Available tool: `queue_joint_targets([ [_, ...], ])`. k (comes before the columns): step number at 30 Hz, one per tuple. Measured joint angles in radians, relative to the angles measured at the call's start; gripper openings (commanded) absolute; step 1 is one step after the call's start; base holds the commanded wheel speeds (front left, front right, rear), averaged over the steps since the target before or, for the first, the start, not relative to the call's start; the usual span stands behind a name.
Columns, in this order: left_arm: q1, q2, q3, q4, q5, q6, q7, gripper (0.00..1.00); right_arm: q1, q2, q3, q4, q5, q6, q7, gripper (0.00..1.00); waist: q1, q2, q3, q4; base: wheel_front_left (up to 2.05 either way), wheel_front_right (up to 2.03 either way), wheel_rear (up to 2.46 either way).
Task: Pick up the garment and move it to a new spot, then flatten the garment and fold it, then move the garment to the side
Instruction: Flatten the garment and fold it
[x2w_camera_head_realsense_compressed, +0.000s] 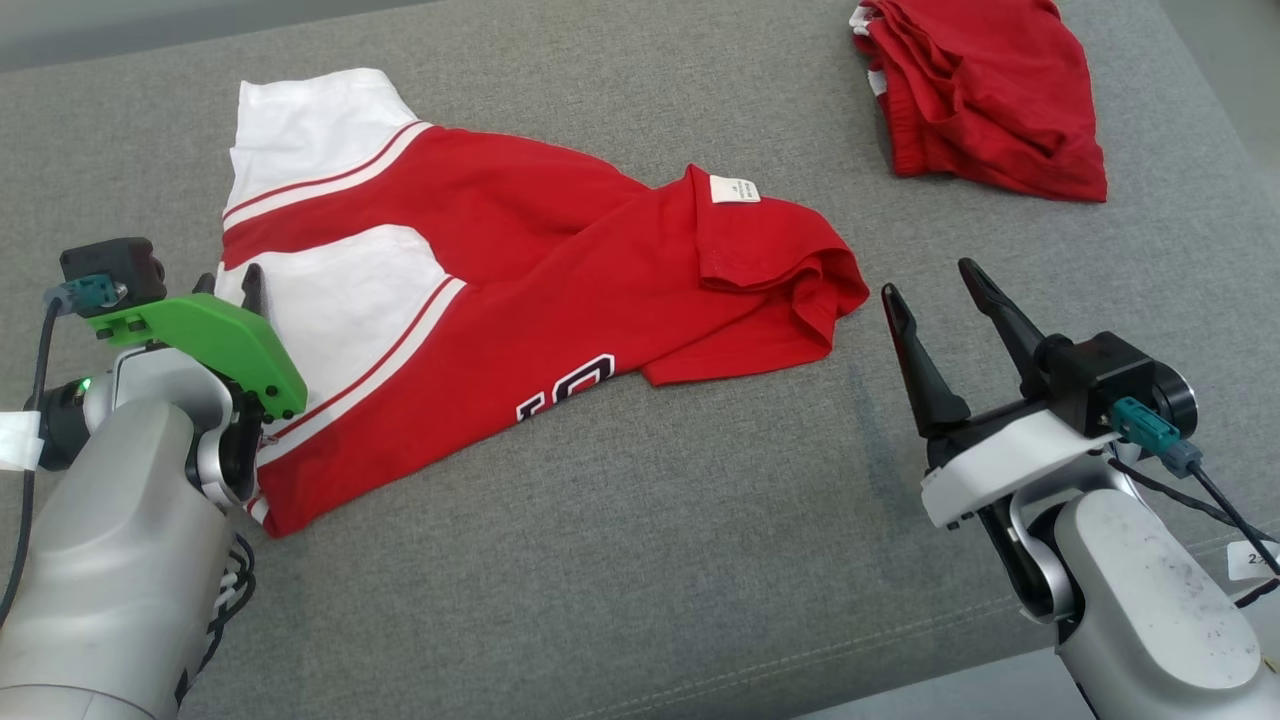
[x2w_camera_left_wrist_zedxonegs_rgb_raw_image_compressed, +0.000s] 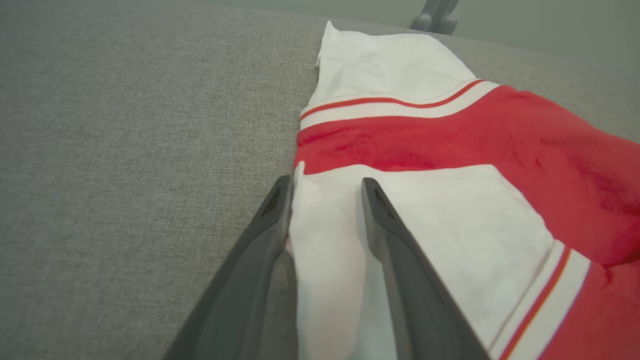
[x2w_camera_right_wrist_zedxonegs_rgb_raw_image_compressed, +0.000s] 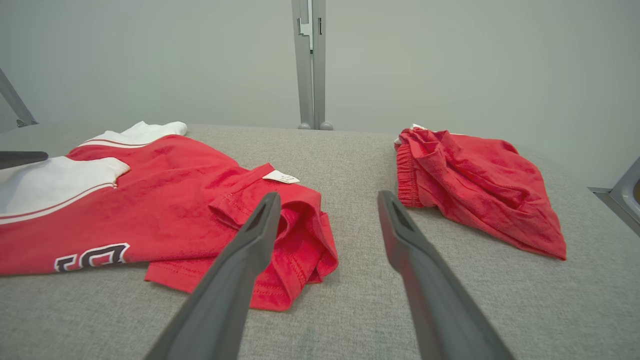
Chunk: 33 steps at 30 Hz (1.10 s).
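Feeling soft, light and floppy most likely, so best pinched at an edge, like the white edge of the shirt (x2w_camera_head_realsense_compressed: 560, 250) at the front left of the grey cushion (x2w_camera_head_realsense_compressed: 600, 580), sitting between the spread fingers of the left gripper (x2w_camera_left_wrist_zedxonegs_rgb_raw_image_compressed: 327, 186) and not squeezed tight yet. Holding the right gripper (x2w_camera_head_realsense_compressed: 930, 282) wide open and empty just beside the shirt's bunched red end, further right on the cushion. Lying spread across the cushion's middle, well apart from the red pile (x2w_camera_head_realsense_compressed: 990, 90) at its far right corner.
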Motion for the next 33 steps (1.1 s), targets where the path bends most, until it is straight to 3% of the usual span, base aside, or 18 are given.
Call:
queue_joint_targets([
  [1,-0.002,0.000,0.000,0.001,0.004,0.000,-0.005,0.00,0.000,0.000,-0.001,0.000,0.000,0.000,0.000,1.00,0.0000,0.0000,0.000,0.000,0.00,0.00,0.00],
  [16,-0.014,-0.045,-0.045,-0.003,0.030,-0.035,-0.058,0.00,0.001,-0.018,-0.030,0.002,0.000,-0.010,-0.006,1.00,0.0000,0.0000,-0.028,0.061,0.00,0.00,0.00],
  [17,-0.014,-0.051,-0.048,0.003,0.032,-0.035,-0.058,0.12,0.001,-0.019,-0.030,0.002,0.000,-0.010,-0.006,1.00,0.0000,0.0000,-0.031,0.066,0.00,0.00,0.00],
  [20,-0.010,-0.044,-0.043,0.016,0.033,-0.034,-0.058,1.00,0.001,-0.016,-0.019,0.001,0.000,-0.009,-0.006,1.00,0.0000,0.0000,-0.042,0.081,0.00,0.00,0.00],
  [33,-0.011,0.000,0.009,0.043,0.013,-0.027,-0.065,1.00,0.001,0.000,-0.001,-0.009,0.000,-0.001,0.003,1.00,0.0000,0.0000,-0.027,0.036,0.00,0.00,0.00],
])
